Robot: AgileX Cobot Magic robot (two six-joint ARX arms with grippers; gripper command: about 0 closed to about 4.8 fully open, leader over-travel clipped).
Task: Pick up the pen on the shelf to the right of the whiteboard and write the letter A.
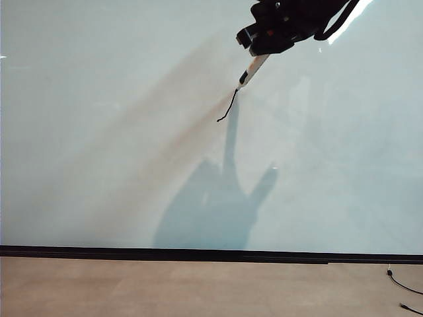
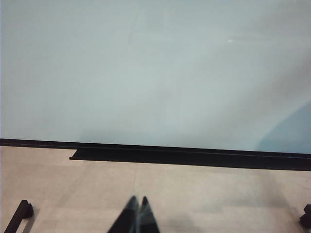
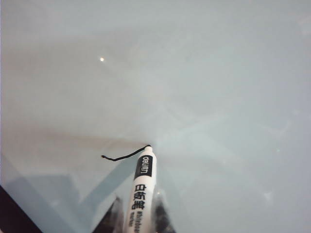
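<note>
The right gripper [image 3: 137, 213], fingers clamped on the pen [image 1: 254, 70], presses its tip to the whiteboard [image 1: 99, 132] mid-stroke of the A [image 1: 228, 109]; the left gripper [image 2: 136, 217] rests closed, empty, above the tabletop [image 2: 194, 194].

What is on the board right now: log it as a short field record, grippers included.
right gripper: top of exterior view, shut on the pen
pen tip: touching the whiteboard
ink: one short black stroke, running down-left from the tip; the letter A not finished
left gripper: shut, holds nothing, low before the board's black strip
</note>
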